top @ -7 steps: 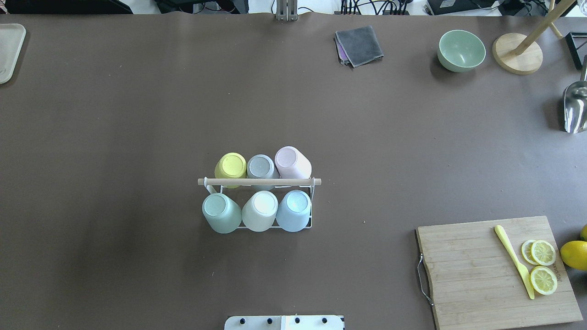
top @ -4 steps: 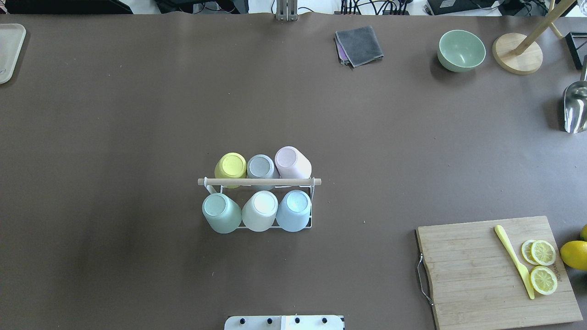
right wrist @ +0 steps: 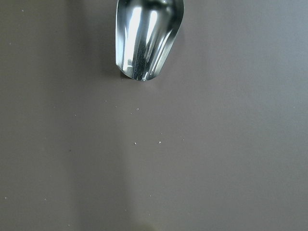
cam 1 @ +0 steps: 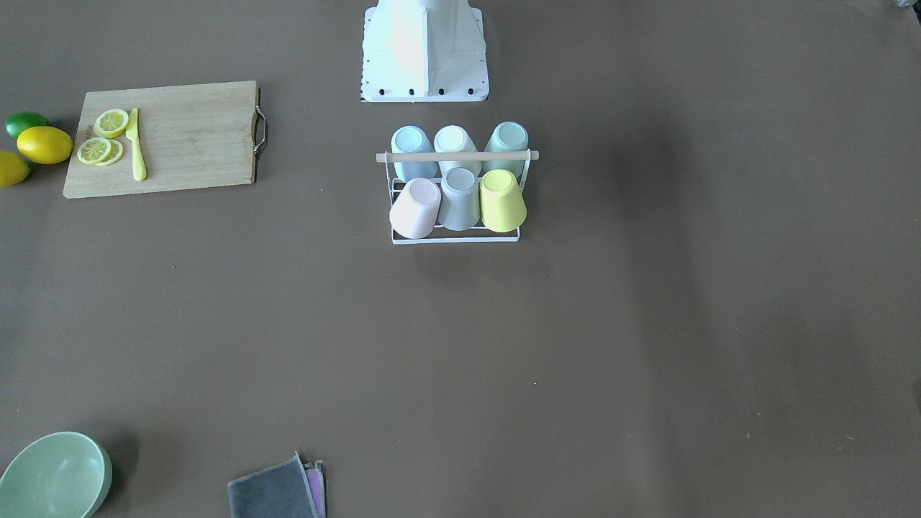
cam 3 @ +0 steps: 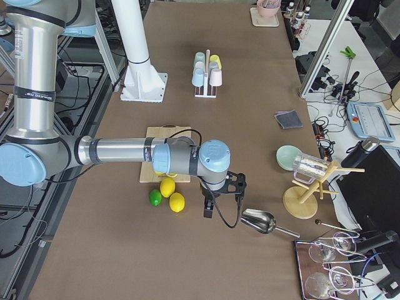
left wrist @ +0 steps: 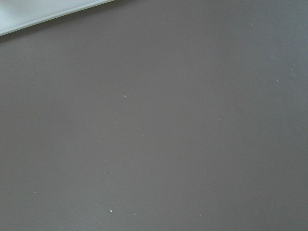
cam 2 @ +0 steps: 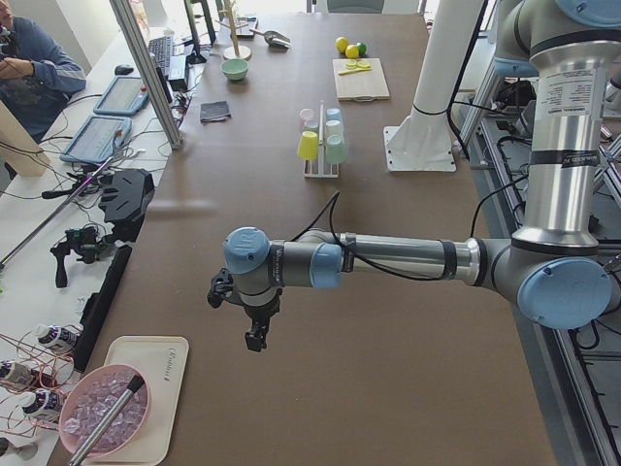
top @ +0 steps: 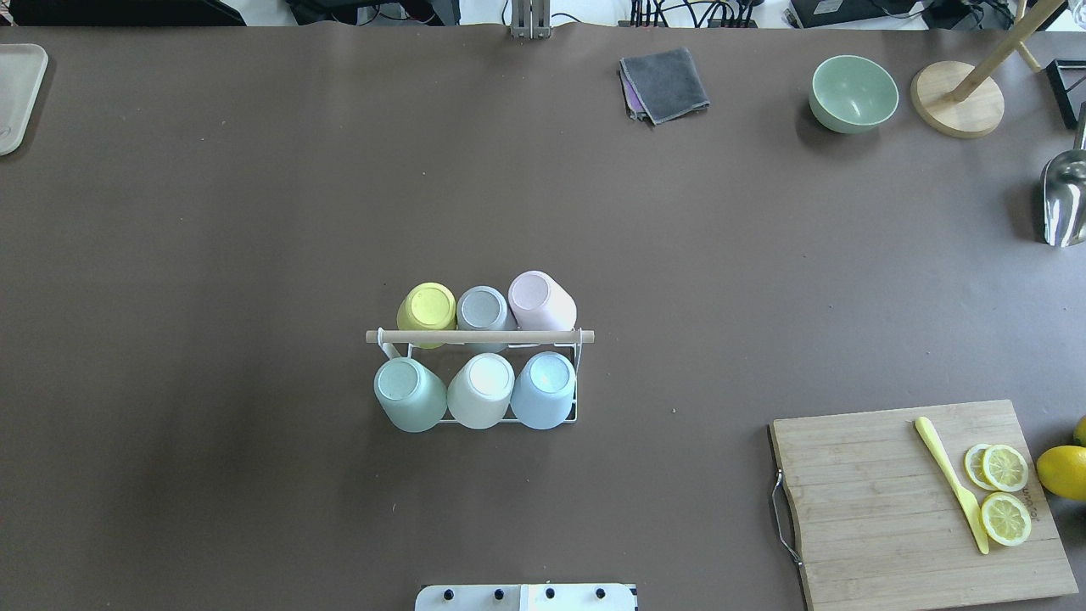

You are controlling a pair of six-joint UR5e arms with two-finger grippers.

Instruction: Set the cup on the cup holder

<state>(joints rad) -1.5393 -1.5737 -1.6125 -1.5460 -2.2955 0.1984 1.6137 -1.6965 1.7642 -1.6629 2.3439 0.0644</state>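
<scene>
The cup holder (top: 479, 337), a white wire rack with a wooden rod, stands at the table's middle, also in the front view (cam 1: 457, 156). Several upturned cups sit on it: yellow (top: 427, 307), grey (top: 483, 308) and pink (top: 538, 299) in the far row, green (top: 405, 389), white (top: 482, 386) and blue (top: 544, 386) in the near row. My left gripper (cam 2: 254, 335) hangs over bare table far off to the left. My right gripper (cam 3: 209, 209) hangs far to the right, beside a metal scoop (right wrist: 144, 33). I cannot tell whether either is open or shut.
A wooden cutting board (top: 882, 509) with lemon slices and a yellow knife lies front right. A green bowl (top: 853, 92), grey cloth (top: 664, 83) and wooden stand (top: 957, 98) sit at the far side. A white tray (cam 2: 136, 408) lies near my left gripper.
</scene>
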